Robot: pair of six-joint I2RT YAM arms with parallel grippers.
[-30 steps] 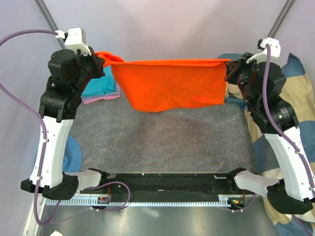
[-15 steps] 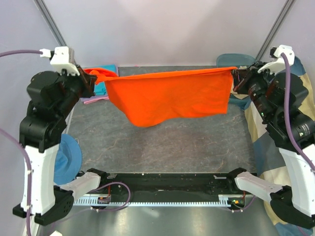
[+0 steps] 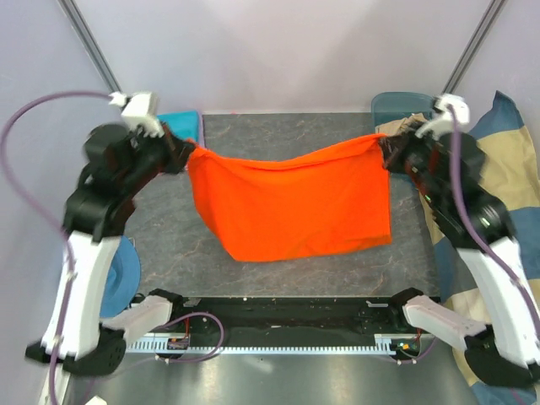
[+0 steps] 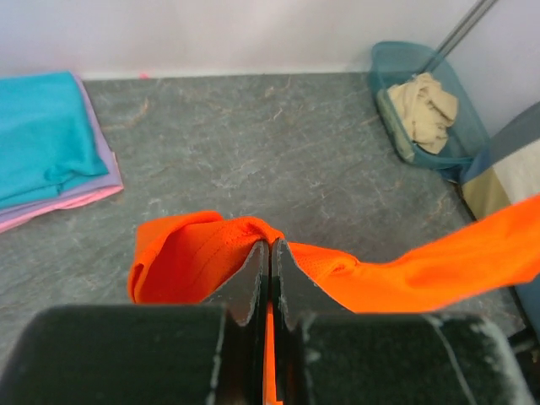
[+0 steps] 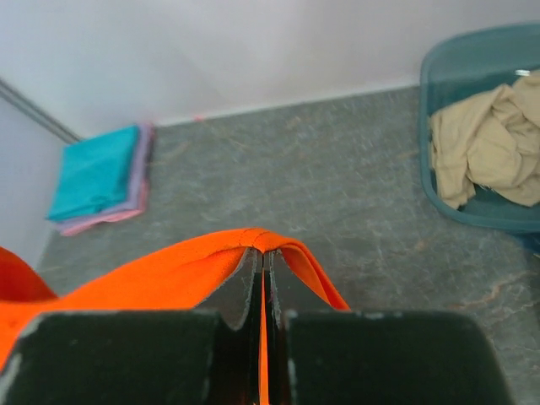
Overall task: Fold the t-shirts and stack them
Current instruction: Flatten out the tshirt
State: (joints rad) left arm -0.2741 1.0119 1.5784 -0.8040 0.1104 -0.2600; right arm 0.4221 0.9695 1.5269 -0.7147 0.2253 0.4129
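Lowered t-shirt [image 3: 291, 207] spans left gripper [image 3: 187, 153], right gripper [image 3: 382, 150].

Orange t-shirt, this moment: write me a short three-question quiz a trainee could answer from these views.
1. True or false: the orange t-shirt is folded on the stack of folded t-shirts.
2. Of the left hand and the right hand, which is shut on the shirt? A) left only B) right only C) both
3. Fill in: the crumpled t-shirt in the teal bin is ___ in colour.

Key: 1 false, it hangs spread between the two hands. 2 C. 3 beige.
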